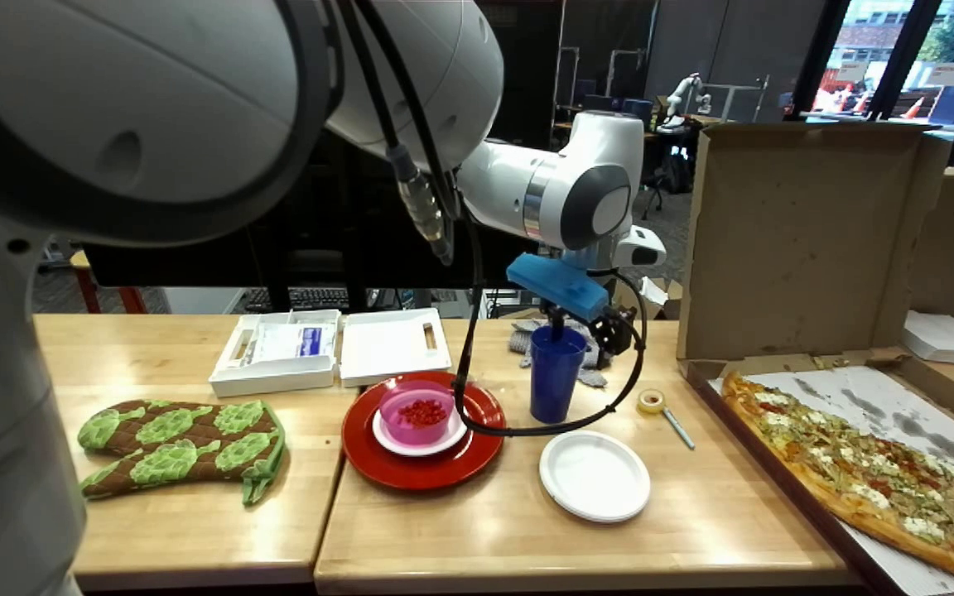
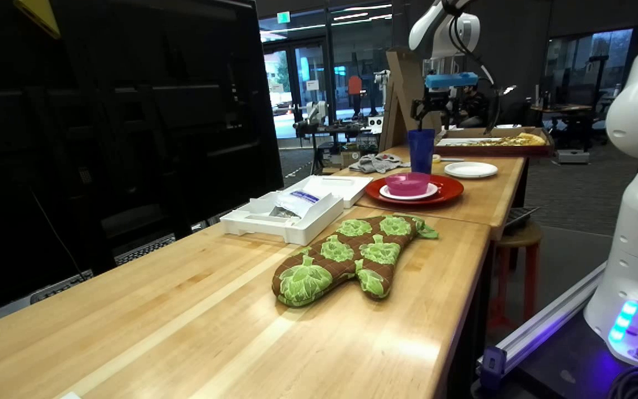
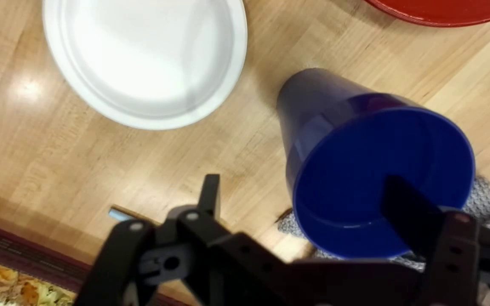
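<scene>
Cup [image 1: 556, 381], blue, upright on the desk [image 1: 527, 530]. Tool [image 3: 303, 177] at its top: jaws spread wide, one down inside the cup's mouth, its mate outside; whether either touches the wall, cannot tell. Cloth [image 1: 519, 341] just behind the cup in an exterior view. White plate [image 1: 595, 476] just beside the cup. Red plate [image 1: 419, 474] near the cup, carrying a saucer [image 1: 419, 451] and, on that, a bowl [image 1: 402, 430] of red bits [image 1: 423, 412]. Tape [image 1: 650, 402] and pen [image 1: 678, 430] near the cup, on its pizza [image 1: 862, 472] side. Mitt [image 1: 183, 443] well apart from it.
</scene>
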`<state>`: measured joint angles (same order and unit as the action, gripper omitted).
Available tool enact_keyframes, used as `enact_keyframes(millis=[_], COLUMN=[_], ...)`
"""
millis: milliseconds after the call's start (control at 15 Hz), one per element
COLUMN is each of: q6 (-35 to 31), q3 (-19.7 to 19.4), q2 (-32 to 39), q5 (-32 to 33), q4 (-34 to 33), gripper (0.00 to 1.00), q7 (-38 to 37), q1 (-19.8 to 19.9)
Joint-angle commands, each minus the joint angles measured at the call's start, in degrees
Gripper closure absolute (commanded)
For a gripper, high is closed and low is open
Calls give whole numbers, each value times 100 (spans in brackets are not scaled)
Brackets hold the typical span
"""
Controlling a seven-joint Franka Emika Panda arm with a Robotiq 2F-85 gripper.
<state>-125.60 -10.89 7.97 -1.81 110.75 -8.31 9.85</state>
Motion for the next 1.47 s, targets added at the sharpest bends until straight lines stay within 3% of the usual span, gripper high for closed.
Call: enact_keyframes(millis=[0, 467, 1400], q6=[64, -22, -444], q3=[19, 35, 456], q2=[-247, -746, -2240], q5=[-31, 156, 628], q4=[113, 414, 1989], gripper=[0, 12, 4], q7=[110, -5, -140], q1=[26, -21, -175])
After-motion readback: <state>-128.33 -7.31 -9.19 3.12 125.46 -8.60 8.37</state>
